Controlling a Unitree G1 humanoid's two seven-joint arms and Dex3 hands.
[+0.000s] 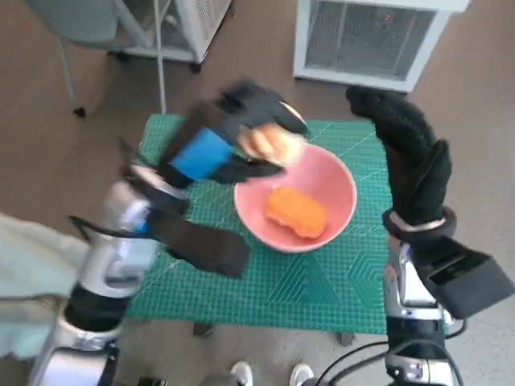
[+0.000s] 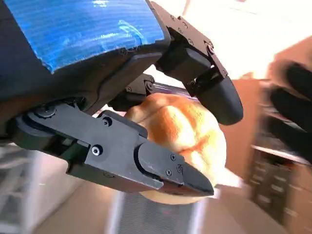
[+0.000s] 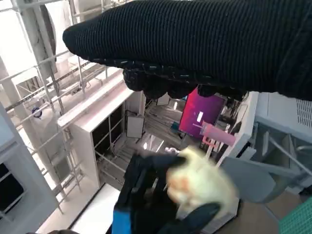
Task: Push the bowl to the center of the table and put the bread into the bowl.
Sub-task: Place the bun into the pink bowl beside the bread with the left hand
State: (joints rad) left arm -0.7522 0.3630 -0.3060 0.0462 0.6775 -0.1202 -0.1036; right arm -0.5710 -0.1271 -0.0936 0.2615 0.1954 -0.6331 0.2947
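A pink bowl (image 1: pixel 338 183) sits near the middle of the green mat (image 1: pixel 322 281) with an orange piece of bread (image 1: pixel 296 211) lying inside it. My left hand (image 1: pixel 229 133) grips a pale round bread roll (image 1: pixel 272 145) over the bowl's far left rim. In the left wrist view the roll (image 2: pixel 183 131) is clamped between the black fingers (image 2: pixel 161 170). The right wrist view shows the left hand (image 3: pixel 156 204) with the roll (image 3: pixel 200 183), blurred. My right hand (image 1: pixel 410 157) is raised beside the bowl's right side, fingers extended, holding nothing.
The mat covers a small table. A white slatted unit (image 1: pixel 366 36) stands on the floor behind it, a white rack (image 1: pixel 189 24) and a chair leg (image 1: pixel 68 76) at the back left. A person's feet (image 1: pixel 269 374) show at the front edge. Pale cloth (image 1: pixel 28 273) lies left.
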